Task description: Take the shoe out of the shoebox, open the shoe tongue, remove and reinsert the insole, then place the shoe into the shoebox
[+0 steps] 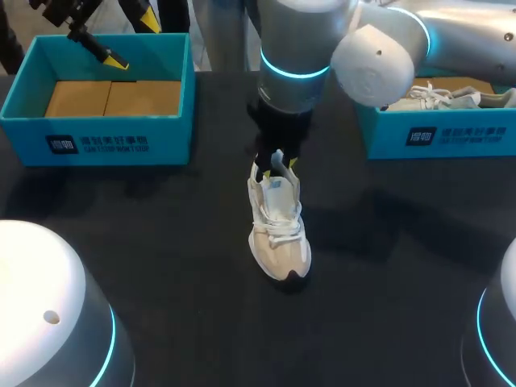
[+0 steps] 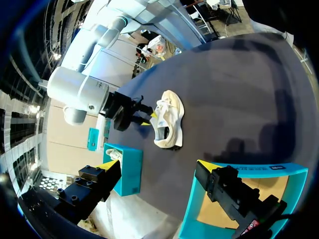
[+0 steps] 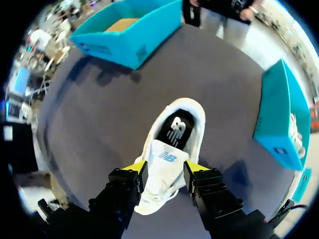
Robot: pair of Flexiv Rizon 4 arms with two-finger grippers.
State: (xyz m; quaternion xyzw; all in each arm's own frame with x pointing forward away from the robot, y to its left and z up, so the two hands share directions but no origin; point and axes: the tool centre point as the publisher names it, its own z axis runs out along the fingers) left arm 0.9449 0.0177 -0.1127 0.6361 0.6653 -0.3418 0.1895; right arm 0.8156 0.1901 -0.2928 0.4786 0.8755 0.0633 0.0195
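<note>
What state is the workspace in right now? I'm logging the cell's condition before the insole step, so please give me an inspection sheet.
Surface: dark table, no spills seen.
Job's things: white shoe upright at the middle, toe toward the robot; empty teal shoebox at the left.
Clutter: second teal box at the right, holding another shoe.
Grippers: right claw part open, astride the tongue; left claw open, above the empty shoebox.
Cables: nothing seen on the table.
Surroundings: nothing seen reaching over the table.
</note>
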